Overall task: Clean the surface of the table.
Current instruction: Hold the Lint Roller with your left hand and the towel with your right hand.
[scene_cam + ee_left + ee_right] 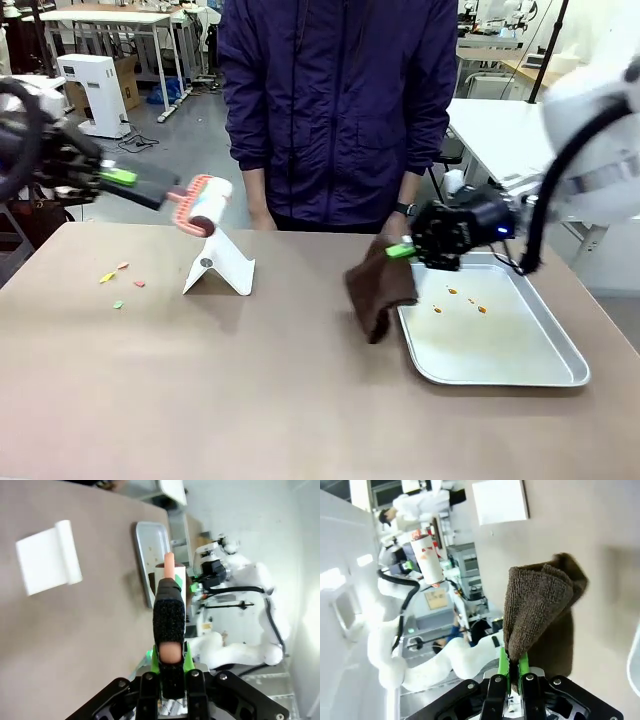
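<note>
Two grasps: left gripper [120, 178] on lint roller [207, 206], right gripper [404, 249] on cloth [379, 288]

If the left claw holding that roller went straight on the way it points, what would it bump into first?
Probably the brown cloth in the right gripper, beside the metal tray: the left gripper and its roller aim there, though depth is unclear.

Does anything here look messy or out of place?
Yes: a few small coloured scraps lie scattered on the table near the robot's left side, and orange crumbs sit in the metal tray. Nothing looks tipped or broken.
</note>
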Robot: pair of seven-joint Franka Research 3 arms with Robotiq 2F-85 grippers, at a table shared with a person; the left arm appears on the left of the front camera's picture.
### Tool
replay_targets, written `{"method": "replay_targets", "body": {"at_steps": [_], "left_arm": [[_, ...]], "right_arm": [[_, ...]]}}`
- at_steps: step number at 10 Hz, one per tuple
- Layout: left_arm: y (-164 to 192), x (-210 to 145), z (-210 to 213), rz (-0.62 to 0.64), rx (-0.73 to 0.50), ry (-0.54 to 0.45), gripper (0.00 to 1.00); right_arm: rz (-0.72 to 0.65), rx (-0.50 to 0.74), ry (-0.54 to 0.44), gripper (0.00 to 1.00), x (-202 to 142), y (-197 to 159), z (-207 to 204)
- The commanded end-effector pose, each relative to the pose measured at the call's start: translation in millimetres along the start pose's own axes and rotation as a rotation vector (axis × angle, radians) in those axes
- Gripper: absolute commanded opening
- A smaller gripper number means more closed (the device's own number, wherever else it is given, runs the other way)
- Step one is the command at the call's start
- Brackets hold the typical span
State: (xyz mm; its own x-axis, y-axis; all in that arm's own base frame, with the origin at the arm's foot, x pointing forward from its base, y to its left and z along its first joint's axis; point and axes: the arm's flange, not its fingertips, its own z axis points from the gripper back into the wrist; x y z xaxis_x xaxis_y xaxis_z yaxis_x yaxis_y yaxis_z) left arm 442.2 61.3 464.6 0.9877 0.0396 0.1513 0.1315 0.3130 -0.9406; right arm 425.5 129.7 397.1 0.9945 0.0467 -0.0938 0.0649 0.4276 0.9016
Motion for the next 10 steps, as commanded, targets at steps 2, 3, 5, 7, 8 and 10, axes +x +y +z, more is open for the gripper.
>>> {"method": "replay_targets", "body": {"at_steps": [2, 3, 5, 7, 8, 10], "left_arm": [[44, -33, 80, 0.035, -0.183, -0.020, 0.12], [59, -49, 110, 0.045, -0.200, -0.042, 0.12], [95, -76, 168, 0.058, -0.244, -0.089, 0.12], [134, -94, 212, 0.111, -0.284, -0.210, 0.12], [148, -100, 226, 0.166, -0.303, -0.283, 0.12], [173, -102, 245, 0.260, -0.296, -0.334, 0.12]], "right_arm": [[0.003, 0.110, -0.154, 0.00, -48, -19, 69], [-0.018, 0.142, -0.202, 0.00, -60, -26, 97], [-0.058, 0.223, -0.284, 0.00, -76, -53, 159], [-0.066, 0.263, -0.317, 0.00, -75, -87, 205], [-0.095, 0.272, -0.336, 0.00, -73, -107, 225], [-0.184, 0.276, -0.434, 0.00, -76, -150, 250]]}}
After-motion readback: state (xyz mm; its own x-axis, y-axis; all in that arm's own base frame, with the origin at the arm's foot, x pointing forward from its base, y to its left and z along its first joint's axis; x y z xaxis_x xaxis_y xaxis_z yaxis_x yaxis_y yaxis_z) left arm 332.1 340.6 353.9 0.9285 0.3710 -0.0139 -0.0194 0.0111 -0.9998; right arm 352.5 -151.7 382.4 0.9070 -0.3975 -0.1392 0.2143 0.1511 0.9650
